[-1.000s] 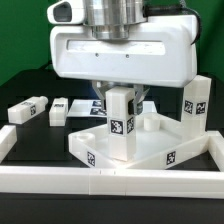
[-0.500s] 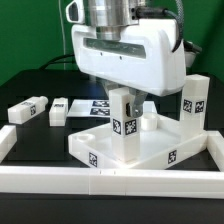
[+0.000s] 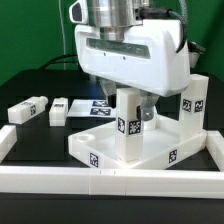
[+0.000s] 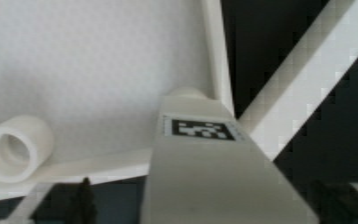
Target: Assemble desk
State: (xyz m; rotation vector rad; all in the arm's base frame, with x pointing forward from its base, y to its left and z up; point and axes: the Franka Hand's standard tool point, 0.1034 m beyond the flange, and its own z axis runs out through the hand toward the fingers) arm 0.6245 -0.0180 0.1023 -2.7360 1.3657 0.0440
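Pincer [image 3: 130, 105] open around leg [image 3: 127, 135], spare legs [image 3: 28, 108] ext.-only

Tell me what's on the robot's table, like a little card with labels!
gripper: fingers open around the released leg
released leg: upright on the tabletop
tabletop: lying flat, one round socket shows in the wrist view
standing leg: upright, exterior view's right
lying leg: on its side, exterior view's left
second lying leg: beside it
marker board: behind the tabletop
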